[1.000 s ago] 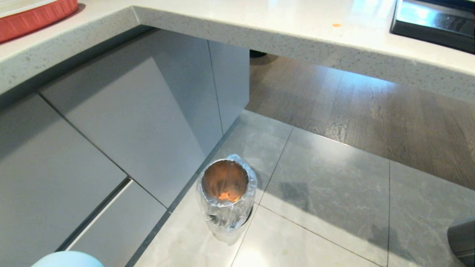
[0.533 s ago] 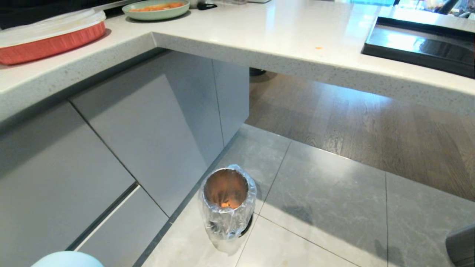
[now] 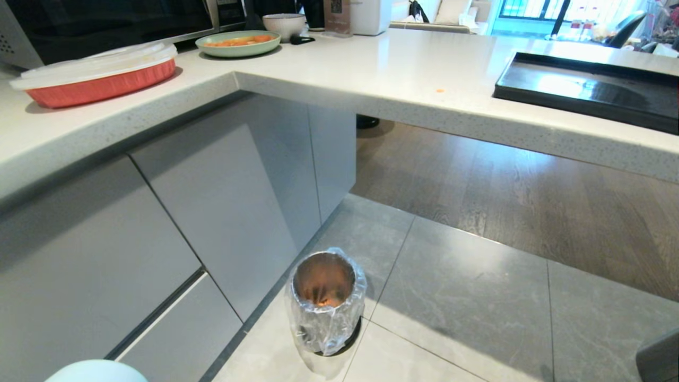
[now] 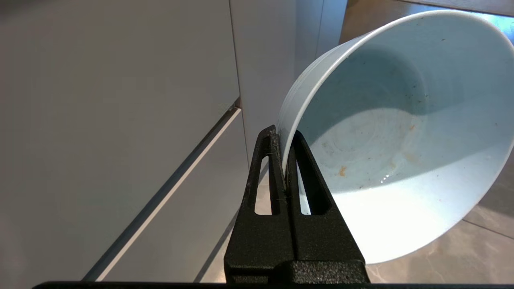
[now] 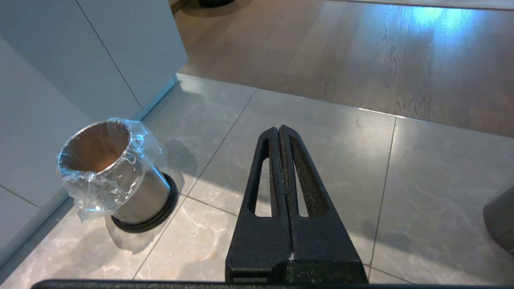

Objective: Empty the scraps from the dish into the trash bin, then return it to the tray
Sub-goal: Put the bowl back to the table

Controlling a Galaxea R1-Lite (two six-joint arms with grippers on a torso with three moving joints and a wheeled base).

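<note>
Black tray (image 3: pixel 583 93) now fuller in view, camera raised

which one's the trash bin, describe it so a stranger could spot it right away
Look down from the white L-shaped counter to the grey tiled floor beside the grey cabinets. The trash bin stands there alone: a small round can, its coppery inside showing, a crinkly clear bag folded over the rim.
</note>
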